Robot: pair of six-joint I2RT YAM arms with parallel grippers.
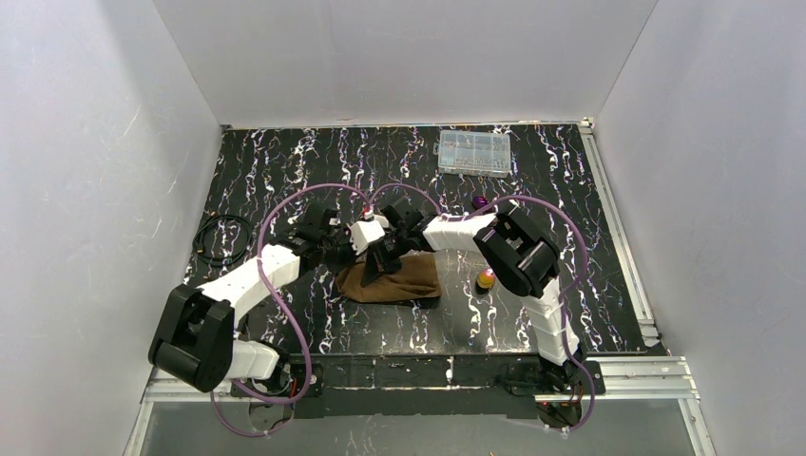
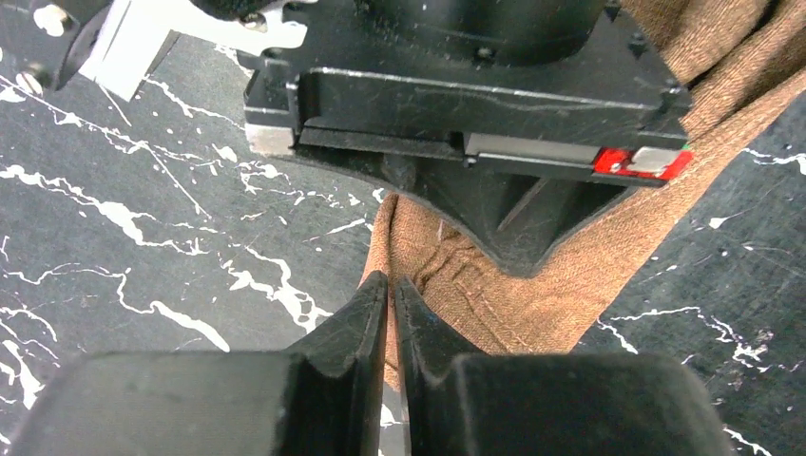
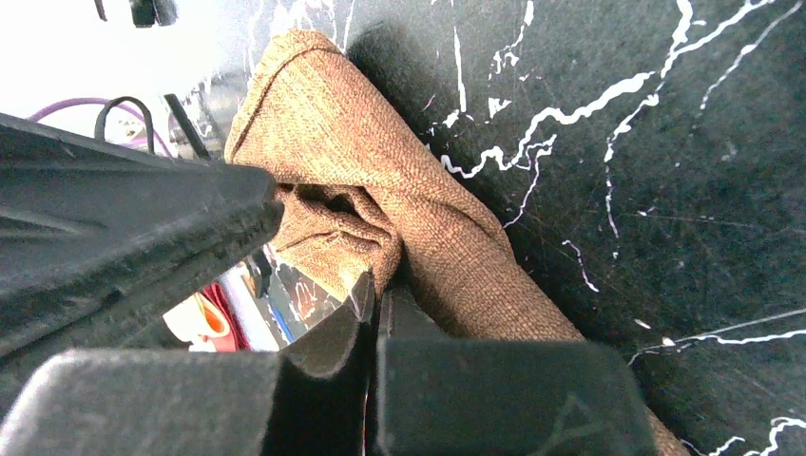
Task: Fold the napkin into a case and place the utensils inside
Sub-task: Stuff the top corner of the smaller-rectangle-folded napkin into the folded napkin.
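The plain brown woven cloth napkin (image 1: 404,280) lies bunched at the centre of the overhead view, on the black white-veined marble-pattern table (image 1: 285,161). Both arms meet over its upper left part.

In the left wrist view the left tool (image 2: 390,283) has its fingers pressed almost together at the lower centre, pinching the napkin's hemmed edge where it runs down into the tips. In the right wrist view the right tool (image 3: 373,287) is likewise pressed together, nipping a puckered fold of cloth at the centre. Two grips this near each other on one side look meant to carry that edge over as a single straight fold rather than let it sag.

The small purple utensil (image 1: 481,202) and the short gold-orange utensil (image 1: 486,278) lie right of centre, apart from the napkin. They are probably left aside until the case is formed. The clear plastic compartment box (image 1: 473,153) sits at the upper right.
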